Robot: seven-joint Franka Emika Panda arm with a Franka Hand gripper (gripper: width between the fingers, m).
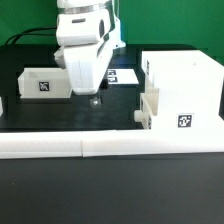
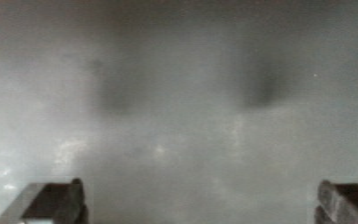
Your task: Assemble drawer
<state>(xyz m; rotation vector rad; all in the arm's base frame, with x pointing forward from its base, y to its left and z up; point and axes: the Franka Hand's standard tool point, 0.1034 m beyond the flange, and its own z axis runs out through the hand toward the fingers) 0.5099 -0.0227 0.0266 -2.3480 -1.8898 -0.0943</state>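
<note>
I am watching the gripper (image 1: 95, 99) hanging low over the dark table (image 1: 60, 118). It is between the loose tray (image 1: 45, 83) on the exterior view's left and the tall housing (image 1: 185, 85) on the exterior view's right, and is touching neither. A second tray (image 1: 148, 108) is sitting against the housing's side; I cannot tell how deep it is going in. In the wrist view the fingers (image 2: 51, 200) are standing wide apart, with only a blurred grey surface between them. The border wall (image 1: 100, 148) is lying in front.
</note>
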